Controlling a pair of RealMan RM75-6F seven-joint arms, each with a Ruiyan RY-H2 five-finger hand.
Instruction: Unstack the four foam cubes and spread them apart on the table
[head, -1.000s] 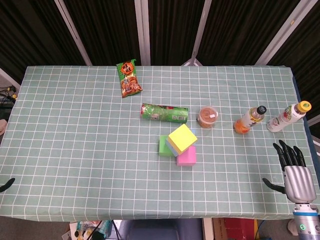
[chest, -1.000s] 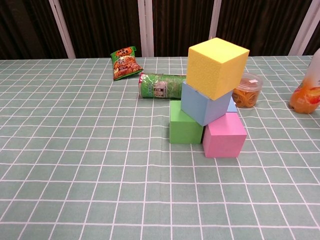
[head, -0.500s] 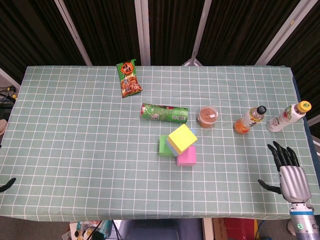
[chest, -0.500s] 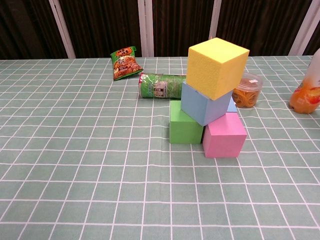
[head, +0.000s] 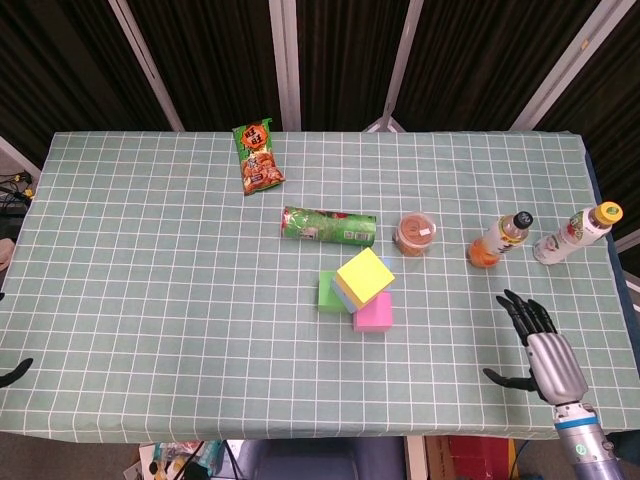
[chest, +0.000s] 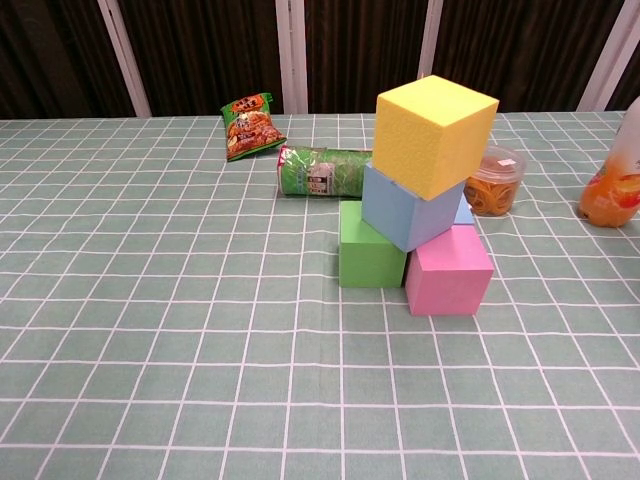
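Right robot hand (head: 540, 352) is moving in from the bench's near right corner, now sitting closer to the cube stack than in the earlier head view; nothing else on the bench has shifted. Its fingers are spread apart and holding nothing. Left robot hand (head: 12, 372) is showing only as a dark tip at the bench's near left edge, well apart from the stack; whether its fingers are apart or together cannot be told.

Stack is standing untouched. Green cube (chest: 368, 250) and pink cube (chest: 449, 271) are sitting side by side on the bench (head: 150, 300), blue cube (chest: 405, 208) is resting tilted across both, and yellow cube (chest: 434, 134) is sitting tilted on the blue one. Behind the stack: green tube (head: 328, 225) lying on its side, orange tub (head: 416, 233) just right of it, snack bag (head: 258, 158) further back, two bottles (head: 500, 240) well to the stack's right.

Judgement: foam is looking light, soft, slightly grippy, not fragile. Yellow cube is the one to take first, gripped on opposite side faces and lifted straight up, since the tilted blue cube beneath is likely unsteady.
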